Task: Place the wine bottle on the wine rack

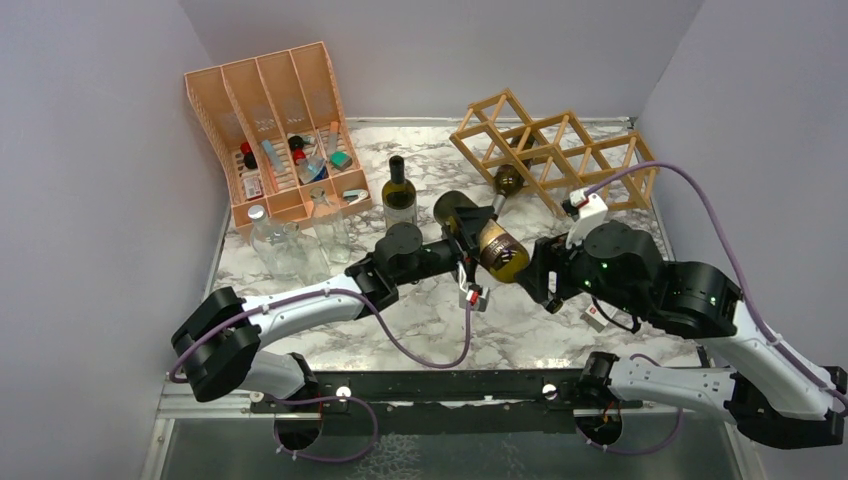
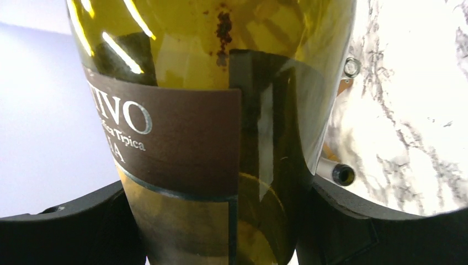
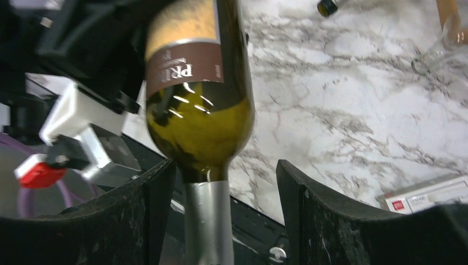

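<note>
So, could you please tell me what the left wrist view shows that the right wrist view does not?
Only the left wrist view: the left gripper clamped on the body of the olive-green glass wine bottle, with the lettering on its brown label close up. Only the right wrist view: the bottle's silver foil neck inside the open right gripper, and a white printed card lying on the table. Both: that bottle and the white marble-patterned tabletop.
</note>
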